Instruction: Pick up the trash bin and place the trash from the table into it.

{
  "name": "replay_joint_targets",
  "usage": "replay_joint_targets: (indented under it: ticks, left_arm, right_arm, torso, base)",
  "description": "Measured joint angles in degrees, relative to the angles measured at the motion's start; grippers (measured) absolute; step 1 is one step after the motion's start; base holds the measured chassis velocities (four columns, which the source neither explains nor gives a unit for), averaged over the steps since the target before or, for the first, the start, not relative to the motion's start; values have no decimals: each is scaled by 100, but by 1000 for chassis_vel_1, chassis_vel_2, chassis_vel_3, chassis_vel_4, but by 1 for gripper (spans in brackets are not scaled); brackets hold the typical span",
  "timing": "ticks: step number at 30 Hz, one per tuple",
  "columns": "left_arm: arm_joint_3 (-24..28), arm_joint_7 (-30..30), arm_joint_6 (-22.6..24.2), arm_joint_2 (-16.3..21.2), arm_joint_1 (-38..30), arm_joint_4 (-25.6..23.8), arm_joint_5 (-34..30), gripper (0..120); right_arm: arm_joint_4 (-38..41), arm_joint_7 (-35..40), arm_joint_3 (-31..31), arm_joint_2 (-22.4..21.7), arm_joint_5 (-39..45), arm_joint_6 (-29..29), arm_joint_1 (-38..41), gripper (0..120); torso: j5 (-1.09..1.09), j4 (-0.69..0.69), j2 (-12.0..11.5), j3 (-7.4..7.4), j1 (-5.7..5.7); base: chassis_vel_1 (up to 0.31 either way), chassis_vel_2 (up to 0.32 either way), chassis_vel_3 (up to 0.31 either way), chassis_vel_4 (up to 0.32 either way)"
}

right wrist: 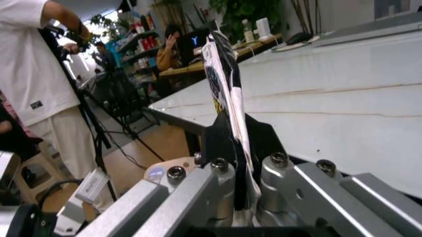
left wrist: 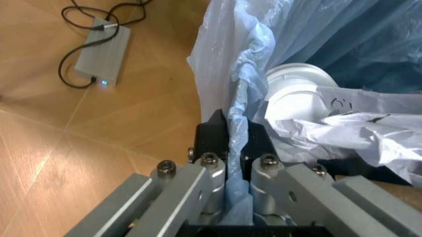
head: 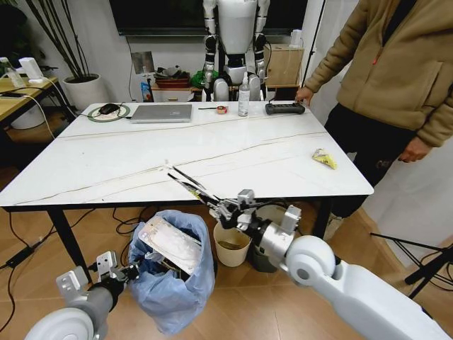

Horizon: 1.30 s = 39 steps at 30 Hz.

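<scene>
The trash bin (head: 173, 283), lined with a crinkled light-blue bag, stands on the floor in front of the table's near edge. My left gripper (head: 139, 268) is shut on the rim of the trash bin's bag (left wrist: 235, 113). Inside lie a clear plastic package (head: 170, 244), a white paper cup (left wrist: 297, 89) and white tissues (left wrist: 353, 133). My right gripper (head: 221, 207) is above the bin, at the front edge of the white marble table (head: 141, 159). It is shut on a flat black-and-white wrapper (head: 187, 183) that stands edge-on between its fingers (right wrist: 228, 84). A yellow wrapper (head: 324, 159) lies on the table at the right.
A cream bucket (head: 231, 246) stands under the table beside the bin. At the far edge are a laptop (head: 162, 112), a spray bottle (head: 244, 95), a tape roll (head: 221, 109) and a black controller (head: 284, 108). A person (head: 396, 78) stands at the right. A power adapter (left wrist: 102, 59) lies on the floor.
</scene>
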Motion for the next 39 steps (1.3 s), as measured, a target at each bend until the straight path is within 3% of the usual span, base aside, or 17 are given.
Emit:
replay_joint_targets:
  ticks: [21,39]
  left_arm:
    - [8,-64,25,-58,-44,-12,-28,0]
    - [-35,-80,25,-54,-63,-59,-56,0]
  right_arm:
    - [-164,140,-679,408,-355,168,-283,0]
    - [-216,178,-716,421,-570,180,-403,0]
  torso:
    - [1,0,-1,0,0]
    - [1,-1,-1,0,0]
  base:
    - [0,0,0,0]
    - [0,0,0,0]
